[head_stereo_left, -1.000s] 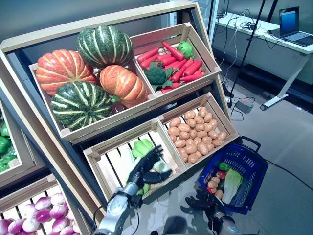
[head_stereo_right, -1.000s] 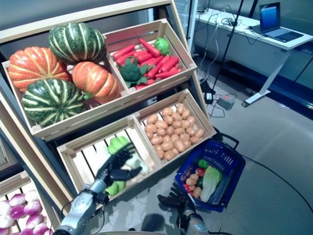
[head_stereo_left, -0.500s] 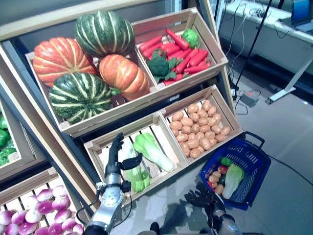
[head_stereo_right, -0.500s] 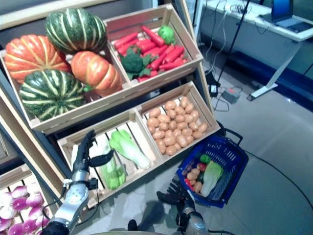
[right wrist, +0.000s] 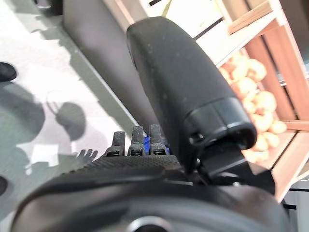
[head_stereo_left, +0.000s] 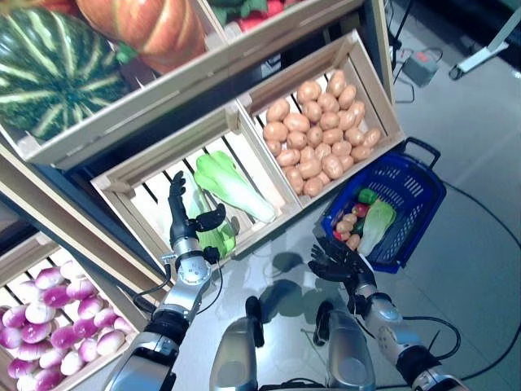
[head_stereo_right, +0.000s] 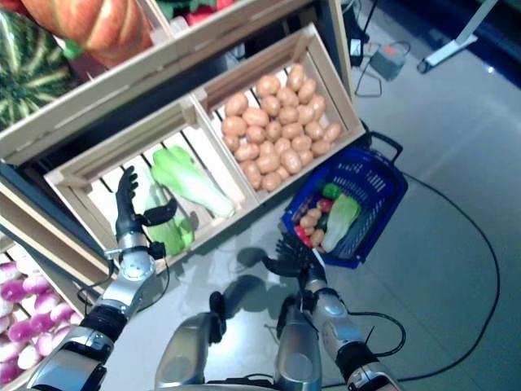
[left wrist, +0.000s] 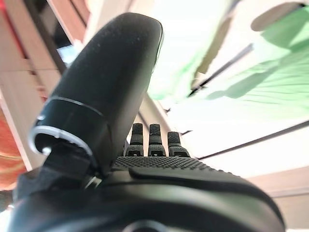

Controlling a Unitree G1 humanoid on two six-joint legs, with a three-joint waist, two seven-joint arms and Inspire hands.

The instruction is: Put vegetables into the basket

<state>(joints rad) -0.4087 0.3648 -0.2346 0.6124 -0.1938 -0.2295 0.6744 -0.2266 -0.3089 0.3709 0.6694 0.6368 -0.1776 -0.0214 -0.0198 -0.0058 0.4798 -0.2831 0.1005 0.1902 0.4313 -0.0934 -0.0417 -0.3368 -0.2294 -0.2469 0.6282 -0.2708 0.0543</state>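
Observation:
The blue basket (head_stereo_left: 413,181) stands on the floor to the right of the stand. In it lie a pale green leafy vegetable (head_stereo_left: 376,226), a green pepper (head_stereo_left: 368,195), a red piece and small potatoes (head_stereo_left: 346,225). My left hand (head_stereo_left: 180,221) is open and empty, its fingers straight up over the front of the lower left crate (head_stereo_left: 122,183), with the thumb beside a green leafy vegetable (head_stereo_left: 218,240). A second leafy vegetable (head_stereo_left: 232,186) lies further in. My right hand (head_stereo_left: 338,261) is open with spread fingers, just before the basket's near corner.
A crate of potatoes (head_stereo_left: 321,138) sits right of the leafy one, just behind the basket. Striped pumpkins (head_stereo_left: 49,73) fill the shelf above. A crate of purple-white bulbs (head_stereo_left: 49,334) is low on the left. Grey floor lies to the right.
The camera has tilted down, so the whole picture has shifted. My left hand came off the green leafy vegetable and now stands with straight fingers at the crate's left, empty. The right hand stays by the basket.

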